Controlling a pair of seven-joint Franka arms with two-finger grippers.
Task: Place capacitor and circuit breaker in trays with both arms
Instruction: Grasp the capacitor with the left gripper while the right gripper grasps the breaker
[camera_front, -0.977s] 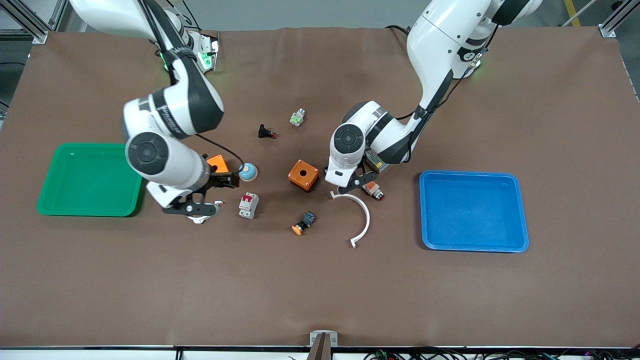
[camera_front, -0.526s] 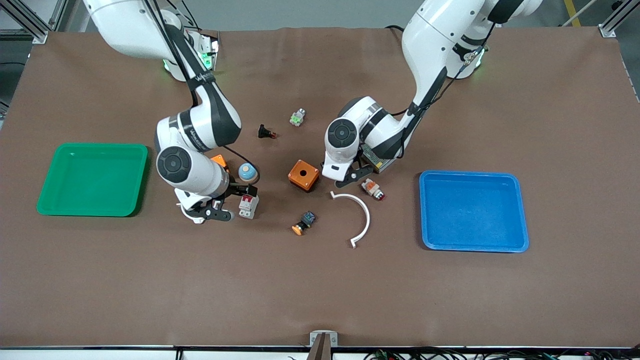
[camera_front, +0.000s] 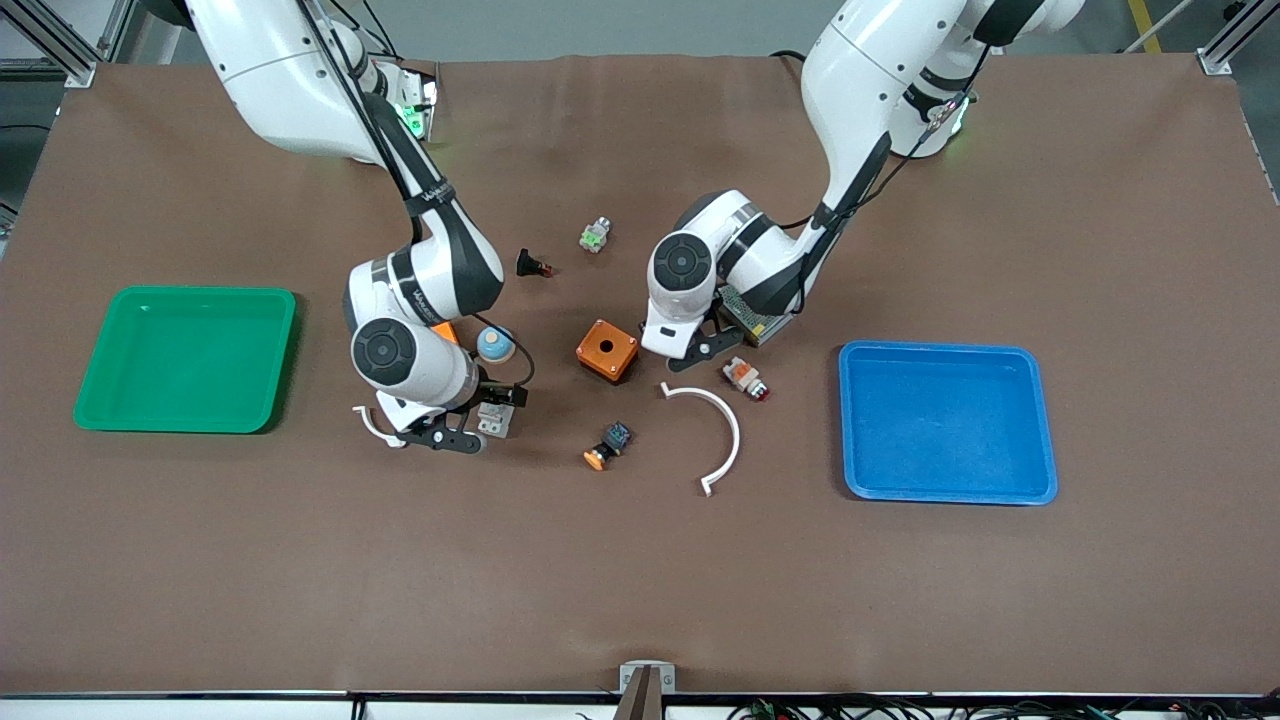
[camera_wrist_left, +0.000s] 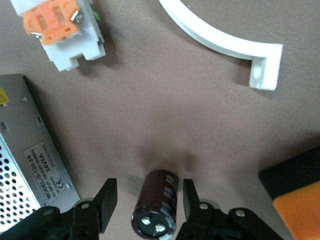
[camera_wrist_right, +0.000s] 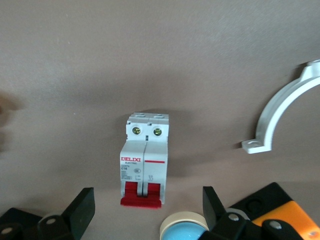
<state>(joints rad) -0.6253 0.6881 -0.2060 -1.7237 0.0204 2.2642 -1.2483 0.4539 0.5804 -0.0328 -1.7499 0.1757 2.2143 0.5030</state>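
Observation:
The circuit breaker (camera_wrist_right: 145, 160), a white block with a red lever, lies on the brown mat. My right gripper (camera_wrist_right: 147, 207) is open just above it, one finger on each side, not touching it. In the front view the right gripper (camera_front: 478, 416) covers part of the breaker (camera_front: 494, 420). The capacitor (camera_wrist_left: 157, 202), a dark cylinder with a silvery end, lies on the mat between the open fingers of my left gripper (camera_wrist_left: 147, 200). In the front view the left gripper (camera_front: 706, 347) hides the capacitor; it sits beside the orange box (camera_front: 606, 350).
Green tray (camera_front: 185, 358) at the right arm's end, blue tray (camera_front: 945, 420) at the left arm's end. Around the grippers lie a blue-domed button (camera_front: 495, 345), a white curved bracket (camera_front: 715, 430), a white-and-orange button (camera_front: 745, 377), a silver power supply (camera_wrist_left: 25, 165), and a black-and-blue switch (camera_front: 607, 445).
My right gripper has moved from beside the green tray to over the circuit breaker. My left gripper has shifted off the white-and-orange button toward the orange box.

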